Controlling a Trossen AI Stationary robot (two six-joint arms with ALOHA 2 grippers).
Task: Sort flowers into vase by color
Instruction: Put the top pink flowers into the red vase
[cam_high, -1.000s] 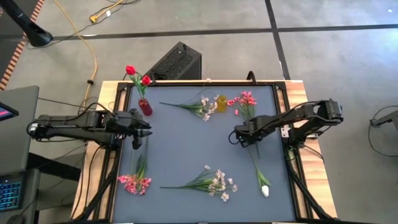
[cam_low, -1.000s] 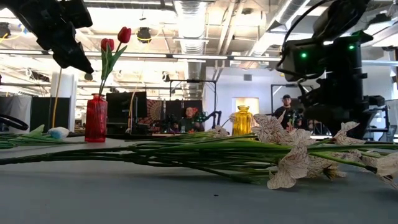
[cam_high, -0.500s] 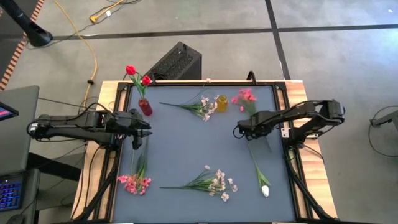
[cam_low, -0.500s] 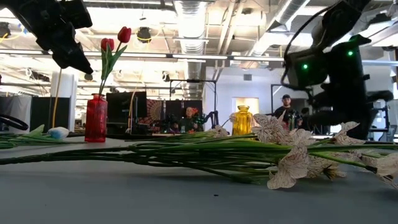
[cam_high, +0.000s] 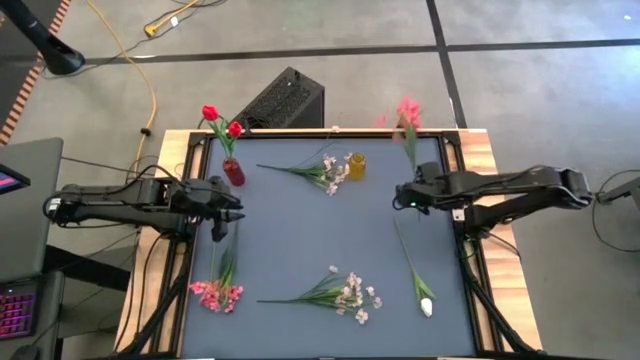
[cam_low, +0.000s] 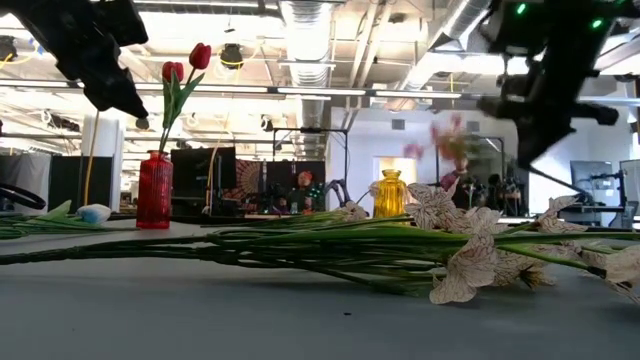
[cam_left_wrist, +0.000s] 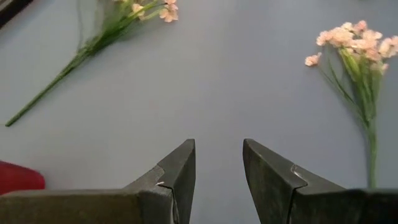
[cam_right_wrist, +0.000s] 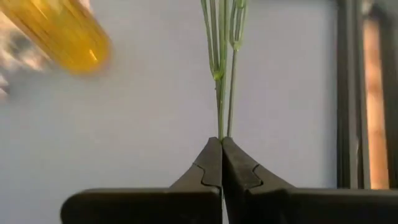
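Pink blossom spray (cam_high: 407, 110) lifted off counter (cam_high: 300, 230), head past far edge, stem pinched in right end effector (cam_high: 402, 201); left end effector (cam_high: 222, 214) hangs near red vase (cam_high: 233, 172), nothing held.

Low view: spray (cam_low: 448, 140) hangs to the right of yellow vase (cam_low: 390, 193).

Left wrist: fingers (cam_left_wrist: 180, 171) parted moderately, empty.

Right wrist: fingers (cam_right_wrist: 211, 163) clamped on thin green stems (cam_right_wrist: 222, 68).

Judgement: light, floppy, top-heavy; grip low on stem, never blossoms.
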